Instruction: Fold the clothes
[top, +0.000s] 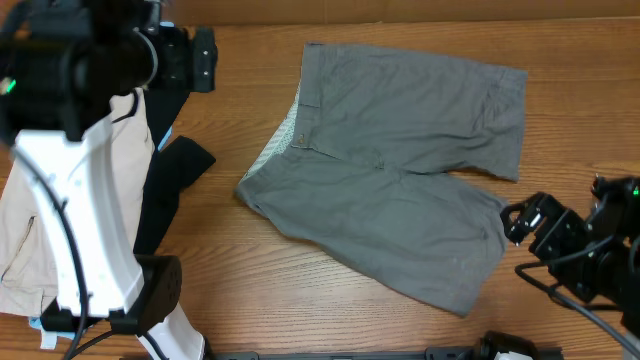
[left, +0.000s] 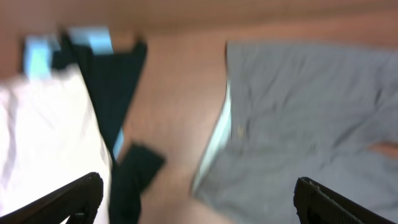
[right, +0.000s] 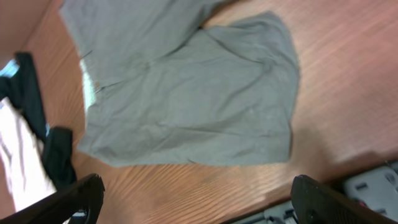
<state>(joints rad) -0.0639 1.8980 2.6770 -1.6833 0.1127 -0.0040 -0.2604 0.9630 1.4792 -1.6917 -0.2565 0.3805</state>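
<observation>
One pair of grey shorts (top: 400, 170) lies spread flat and unfolded in the middle of the wooden table (top: 260, 300). In the overhead view the waistband is at the left and both legs run to the right, one toward the far edge and the other angled toward the near right. The waist gapes a little, so a strip of the paler inside (top: 280, 140) shows along its left edge. The cloth is lightly creased.

Neither arm touches the shorts. The right gripper (right: 196, 186) hangs just beside the hem of the nearer leg, its fingers spread wide with nothing between them. The left gripper (left: 198, 186) is up at the far left, apart from the waistband, and its fingers are also wide apart and empty. Its wrist view is blurred.

Left of the shorts lies a black garment (top: 170, 190), and beige shorts (top: 30, 230) lie at the table's left edge, partly under the left arm.
</observation>
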